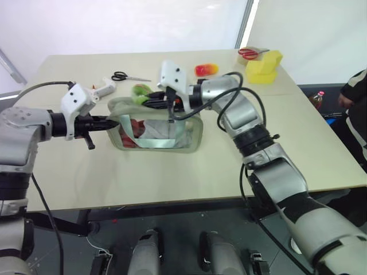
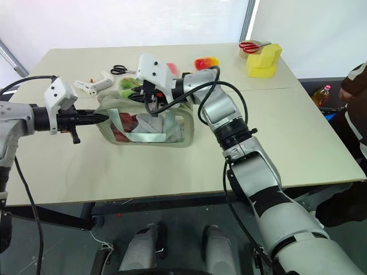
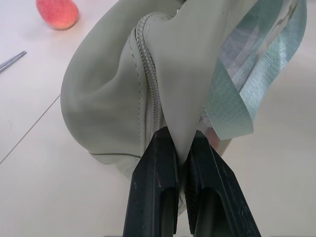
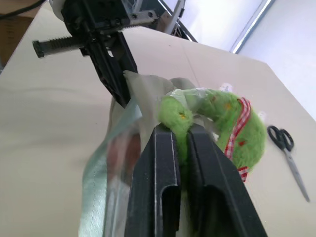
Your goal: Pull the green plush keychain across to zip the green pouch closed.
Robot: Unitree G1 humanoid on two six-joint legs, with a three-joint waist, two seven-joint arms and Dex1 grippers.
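The table (image 1: 172, 177) carries the green pouch (image 1: 192, 137) near its middle, standing on its base with its long axis running across the robot's front and the zipper edge on top. The left gripper (image 3: 182, 148) has its fingers pressed together on the pouch's left end seam, beside the mint strap (image 3: 256, 84). At the pouch's top edge, toward the left end, the right gripper (image 4: 180, 131) is pinching the green plush keychain (image 4: 222, 121), which curls away from the pouch. No lettering seems legible on the pouch.
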